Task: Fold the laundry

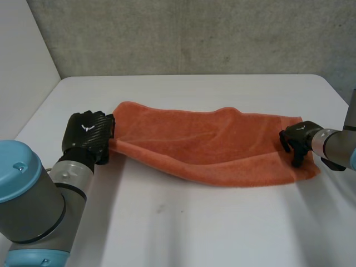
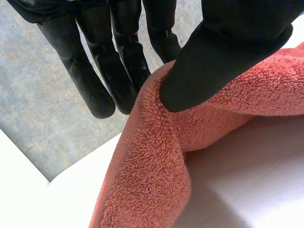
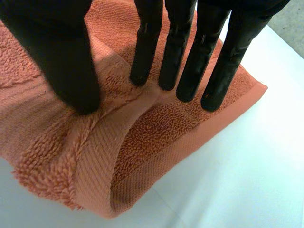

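An orange towel lies folded lengthwise across the white table. My left hand is at its left end. There the thumb pinches the towel's edge against the straight fingers and lifts it a little off the table. My right hand rests on the right end, near the corner. Its straight fingers and its thumb press down on the towel, well apart, with a low ridge of cloth raised between them.
A grey wall runs behind the table's far edge. Bare table surface lies in front of the towel and beyond it.
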